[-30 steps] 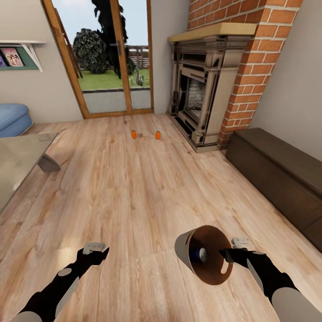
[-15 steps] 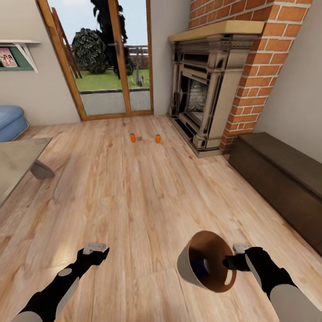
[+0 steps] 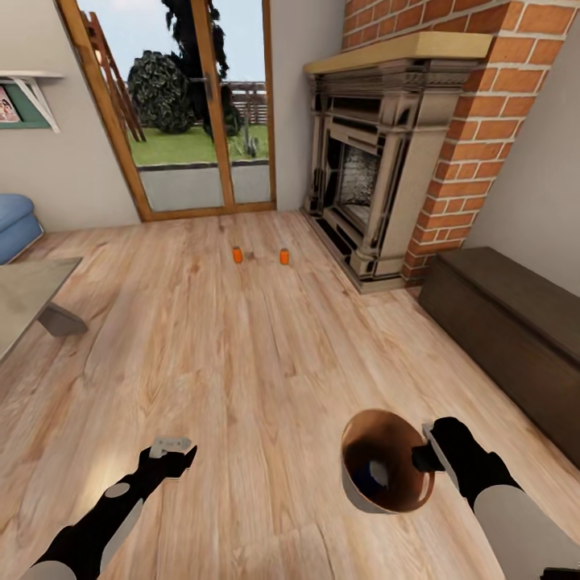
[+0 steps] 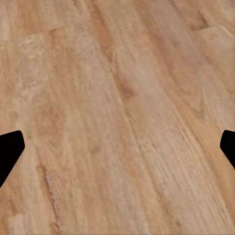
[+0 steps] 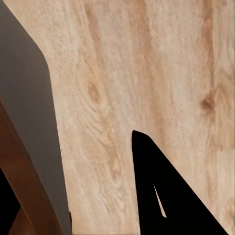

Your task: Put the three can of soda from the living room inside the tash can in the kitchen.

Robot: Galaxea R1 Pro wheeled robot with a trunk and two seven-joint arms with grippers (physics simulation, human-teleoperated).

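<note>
**Bin in hand, closing on the two cans by the fireplace**

You are carrying the trash can [image 3: 385, 463] in your right gripper [image 3: 422, 459], which is clenched on the rim; in the right wrist view the grey wall and brown inside of the bin [image 5: 24, 147] sit just beside the dark finger [image 5: 166, 191]. Over the last second the bin has tipped: a second ago its mouth faced more sideways, and now it opens more toward the camera, so you look down into the wood-coloured interior. Something dark blue lies at the bottom; what it is cannot be told.

The whole head view has also shifted a little. The coffee table [image 3: 24, 302] and blue sofa [image 3: 14, 224] have slid toward the left edge, which reads as the base rolling forward, not as things moving.

Two soda cans [image 3: 238, 254] [image 3: 284, 256] stand upright on the wood floor [image 3: 242, 354], well apart from you, between the glass door [image 3: 193, 105] and the brick fireplace [image 3: 379, 169]. A third can is not to be made out here.

Your left gripper [image 3: 171, 457] hangs low over bare floor, its fingers [image 4: 11, 149] spread wide and holding nothing. It looks free for the first pick once you roll closer, with the bin ready to receive.
</note>
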